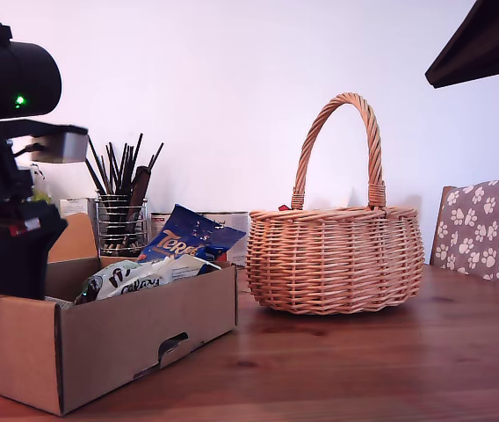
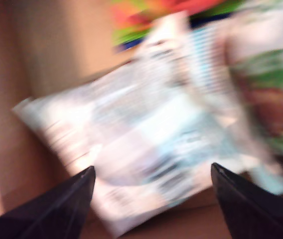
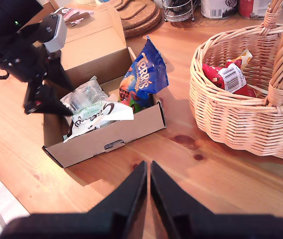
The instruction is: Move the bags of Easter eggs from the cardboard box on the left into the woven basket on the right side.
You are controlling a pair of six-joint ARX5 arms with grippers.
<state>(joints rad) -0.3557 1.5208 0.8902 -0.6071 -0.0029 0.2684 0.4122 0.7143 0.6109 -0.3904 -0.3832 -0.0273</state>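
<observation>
Dark fingertips (image 2: pixel 57 204) of my first gripper (image 2: pixel 151 199) stand spread over a blurred pale bag (image 2: pixel 146 144) inside the cardboard box (image 1: pixel 100 343).

Above the wooden table (image 3: pixel 216 184) my second gripper (image 3: pixel 148 181) hangs with its jaws pressed together, holding nothing. More bags, one dark blue (image 1: pixel 188 237), fill the box at the exterior view's left; the woven basket (image 1: pixel 337 255) sits beside it, a red packet (image 3: pixel 226 79) inside.

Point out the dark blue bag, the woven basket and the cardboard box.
dark blue bag (image 3: pixel 144 74): second wrist view, its printed front.
woven basket (image 1: pixel 337 264): exterior view, the front of its woven wall.
cardboard box (image 1: pixel 118 338): exterior view, its long side wall.
</observation>
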